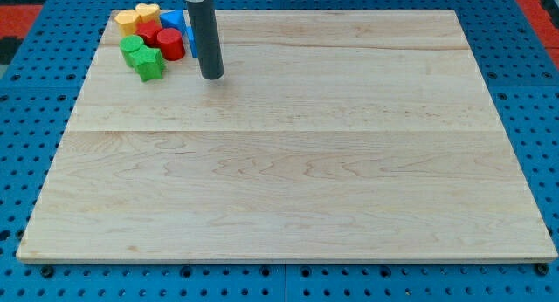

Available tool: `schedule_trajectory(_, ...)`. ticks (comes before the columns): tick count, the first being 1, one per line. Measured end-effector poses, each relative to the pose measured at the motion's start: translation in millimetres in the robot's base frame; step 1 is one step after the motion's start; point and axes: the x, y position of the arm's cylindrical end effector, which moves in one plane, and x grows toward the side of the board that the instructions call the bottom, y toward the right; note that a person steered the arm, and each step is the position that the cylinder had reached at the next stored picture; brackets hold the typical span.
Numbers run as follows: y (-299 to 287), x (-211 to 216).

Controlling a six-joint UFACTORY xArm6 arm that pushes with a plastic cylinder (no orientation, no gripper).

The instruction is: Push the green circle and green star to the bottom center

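A green circle [132, 47] and a green star [149, 64] sit touching each other near the board's top left corner, the star below and right of the circle. My tip [212, 76] rests on the board to the right of the green star, a short gap away, not touching any block. The dark rod rises from the tip toward the view's top.
Packed above the green blocks are two yellow blocks [128, 22] [148, 13], two red blocks [150, 33] [170, 44] and two blue blocks [174, 21], one partly hidden behind the rod. The wooden board [288, 162] lies on a blue pegboard [35, 84].
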Motion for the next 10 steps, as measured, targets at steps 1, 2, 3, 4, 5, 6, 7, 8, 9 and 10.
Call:
schedule_trajectory(1, 1, 0)
schedule_trajectory(2, 1, 0)
schedule_trajectory(3, 1, 0)
schedule_trajectory(4, -16, 12)
schedule_trajectory(5, -54, 64)
schedule_trajectory(6, -125, 60)
schedule_trajectory(7, -198, 18)
schedule_trajectory(8, -171, -37)
schedule_trajectory(9, -117, -53)
schedule_trajectory(10, -116, -68)
